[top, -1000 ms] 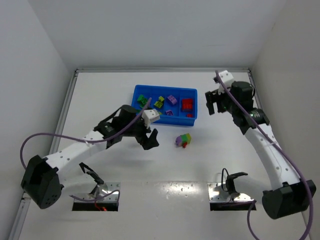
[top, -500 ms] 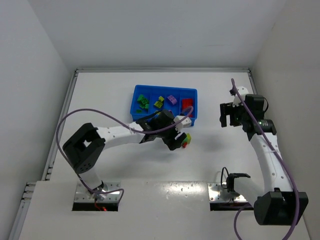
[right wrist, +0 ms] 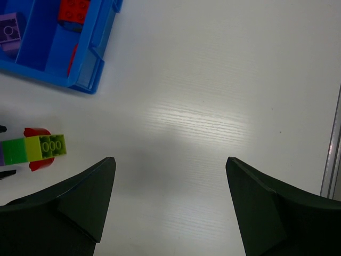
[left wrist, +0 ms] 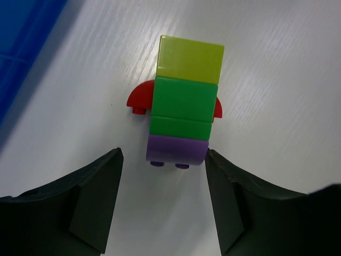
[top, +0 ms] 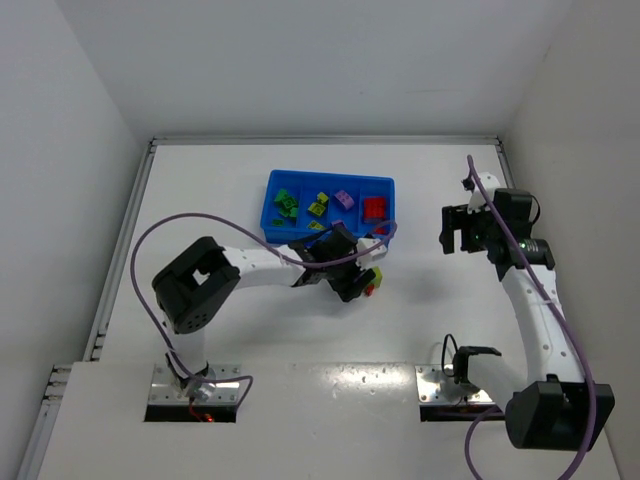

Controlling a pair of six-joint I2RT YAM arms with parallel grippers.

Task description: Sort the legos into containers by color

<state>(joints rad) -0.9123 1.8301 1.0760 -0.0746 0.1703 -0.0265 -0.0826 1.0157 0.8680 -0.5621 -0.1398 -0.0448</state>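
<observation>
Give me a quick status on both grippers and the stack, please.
Left gripper open, straddling purple end of multicolour stack, not touching. Right gripper open, empty, right of tray. Nothing in the way.

The stack of bricks (left wrist: 185, 106) lies between the fingers of the left pincer (left wrist: 163, 154); bare surface (right wrist: 213, 106) shows beside its purple end on one side, while the other finger stands just beside it; red tabs jut out wider farther along; the blue tray (left wrist: 21, 42) stands well beyond the roomier side; the right pincer (right wrist: 170, 160) hangs spread over unobstructed surface.
</observation>
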